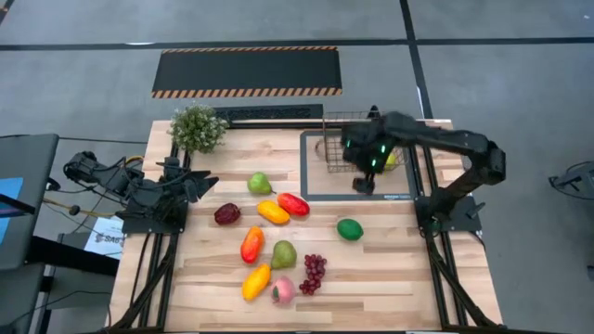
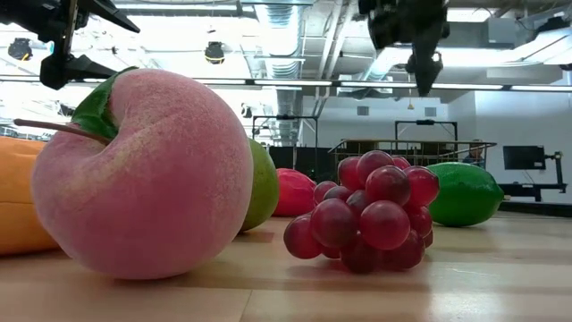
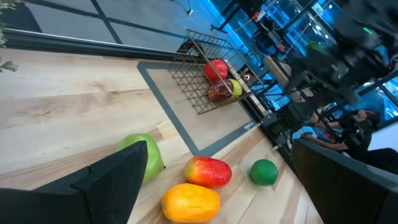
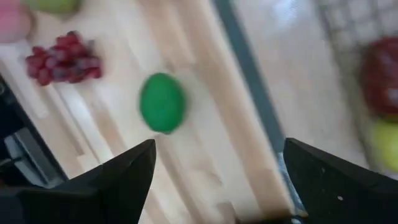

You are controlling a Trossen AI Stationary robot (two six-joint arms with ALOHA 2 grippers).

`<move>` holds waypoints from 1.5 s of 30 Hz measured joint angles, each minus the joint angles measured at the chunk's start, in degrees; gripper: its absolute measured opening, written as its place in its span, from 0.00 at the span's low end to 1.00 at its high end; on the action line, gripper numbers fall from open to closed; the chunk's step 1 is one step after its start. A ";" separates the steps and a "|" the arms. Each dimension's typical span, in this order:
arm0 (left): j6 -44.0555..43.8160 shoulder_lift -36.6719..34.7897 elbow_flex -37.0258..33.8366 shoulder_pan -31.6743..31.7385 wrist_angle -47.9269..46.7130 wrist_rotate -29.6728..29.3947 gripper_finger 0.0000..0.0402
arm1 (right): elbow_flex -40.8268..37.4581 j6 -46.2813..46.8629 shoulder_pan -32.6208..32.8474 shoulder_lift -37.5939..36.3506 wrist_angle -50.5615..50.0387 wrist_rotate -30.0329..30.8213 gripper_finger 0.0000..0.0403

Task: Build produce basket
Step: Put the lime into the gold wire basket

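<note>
The wire basket (image 1: 345, 139) stands on the grey-framed mat (image 1: 311, 190) at the far right, and holds a red fruit (image 3: 216, 68) and a yellowish one (image 3: 233, 89). Several toy fruits lie loose on the table: a lime (image 1: 349, 229), grapes (image 1: 315, 273), a peach (image 1: 282, 290), two green pears (image 1: 260, 184), and mangoes (image 1: 293, 204). My right gripper (image 1: 364, 184) hangs open and empty above the mat's near edge, just near of the basket. The lime (image 4: 162, 102) lies ahead of it. My left gripper (image 1: 206, 184) is open and empty at the table's left side.
A green potted plant (image 1: 197, 128) stands at the far left corner. A black strip (image 1: 269, 113) runs along the far edge. The loose fruits crowd the table's middle and near part. The mat's right edge runs up to the black rail by the right arm's base (image 1: 445, 218).
</note>
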 joint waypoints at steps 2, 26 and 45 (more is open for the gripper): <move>0.00 0.00 0.00 0.00 0.00 0.25 0.96 | 0.00 2.87 5.42 0.05 1.74 2.78 0.91; -0.09 0.01 0.02 0.00 -3.80 2.21 0.96 | -29.82 23.85 23.52 0.13 37.93 8.41 0.91; -1.15 0.02 0.02 0.00 -4.74 2.19 0.96 | -40.28 27.65 24.11 -0.06 50.60 7.98 0.74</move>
